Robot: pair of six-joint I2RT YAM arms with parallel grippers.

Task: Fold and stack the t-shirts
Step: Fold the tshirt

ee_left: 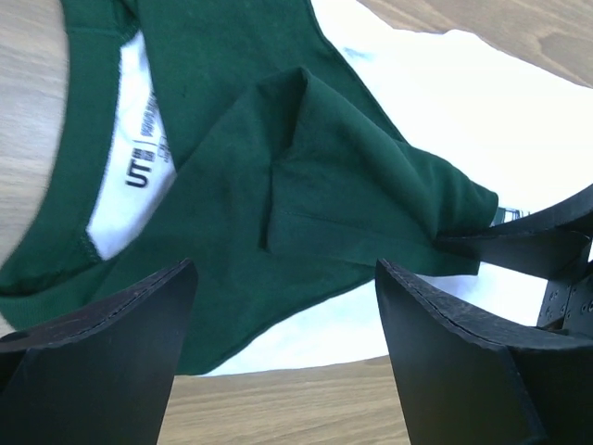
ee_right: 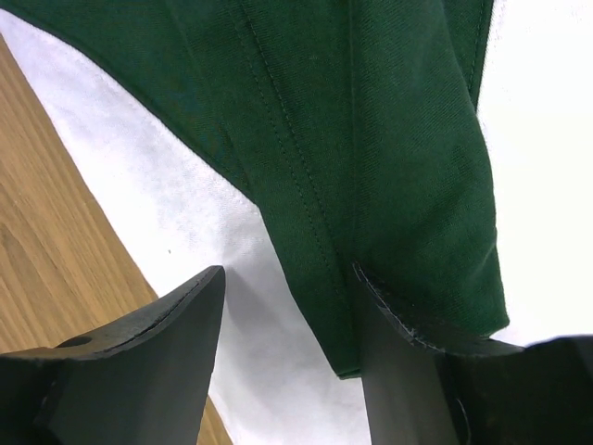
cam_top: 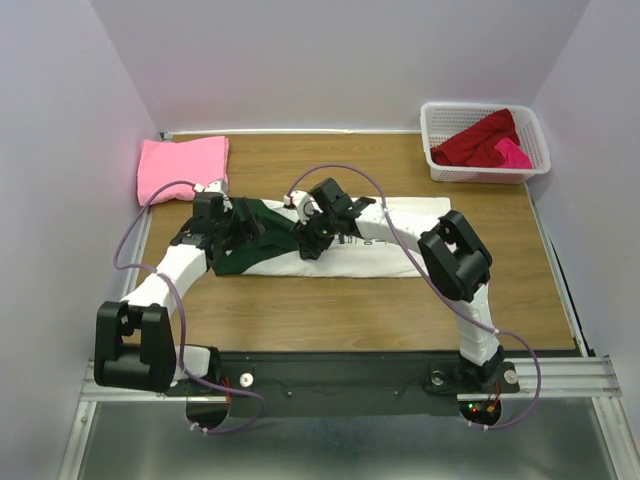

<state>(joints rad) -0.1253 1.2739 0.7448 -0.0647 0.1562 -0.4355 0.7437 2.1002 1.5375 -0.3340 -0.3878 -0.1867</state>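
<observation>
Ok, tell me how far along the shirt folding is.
Done: the pink t-shirt lies folded at the far left of the table. In hand: the white-and-green t-shirt is spread mid-table, with the left gripper and right gripper open at its green sleeve. Left: the dark red shirt and magenta shirt lie in the basket.

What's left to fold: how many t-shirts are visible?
4: pink tee far left, white-and-green tee mid-table, dark red tee and magenta tee in the basket; others may hide beneath.

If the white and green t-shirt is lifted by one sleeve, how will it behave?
Probably floppy: the green sleeve buckles into soft folds. The t-shirt looks thin and light, so it would likely drape and drag, not hold shape.
</observation>
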